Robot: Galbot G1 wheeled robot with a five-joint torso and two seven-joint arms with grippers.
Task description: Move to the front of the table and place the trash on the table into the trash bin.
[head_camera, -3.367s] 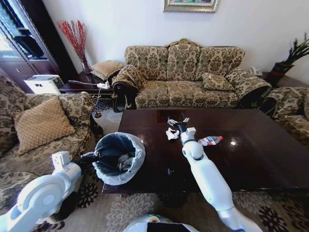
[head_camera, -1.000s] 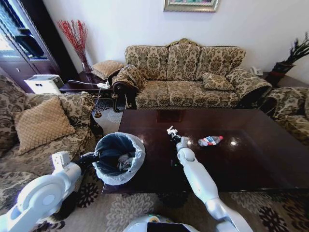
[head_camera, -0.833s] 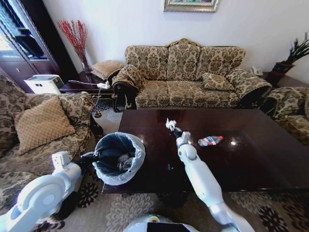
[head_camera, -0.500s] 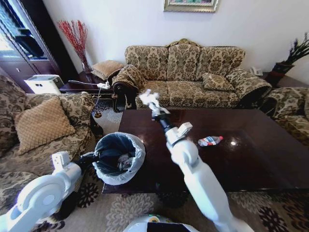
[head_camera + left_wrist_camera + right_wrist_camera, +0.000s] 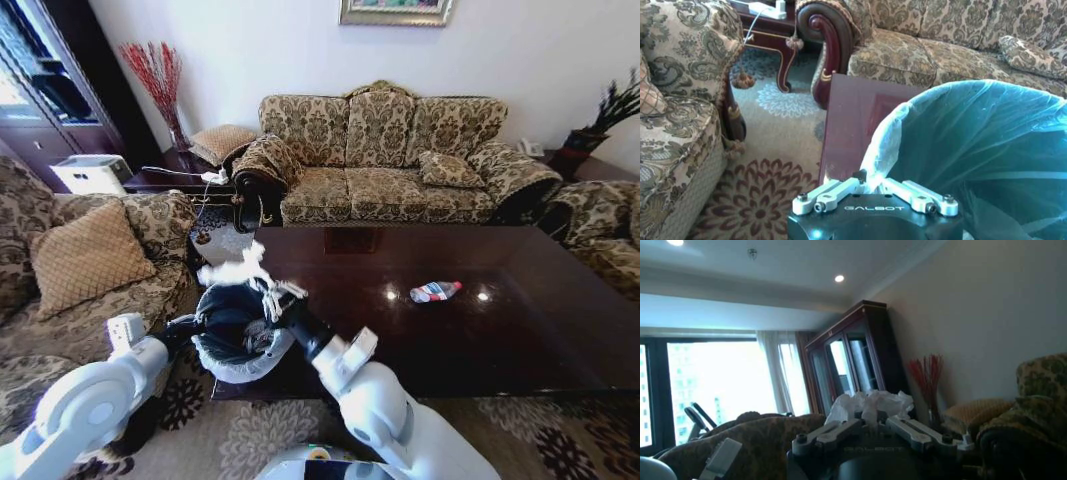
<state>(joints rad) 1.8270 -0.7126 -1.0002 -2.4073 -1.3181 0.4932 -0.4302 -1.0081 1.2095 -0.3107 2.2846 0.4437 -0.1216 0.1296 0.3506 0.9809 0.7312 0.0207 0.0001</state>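
right gripper clamped on crumpled white paper over trash bin at table's near-left corner, left gripper pinching bag rim; release only once centred over opening

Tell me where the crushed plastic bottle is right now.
In the head view the crushed bottle lies on the table, right of centre, well apart from the trash bin at the table's left end and from the right gripper over that bin.
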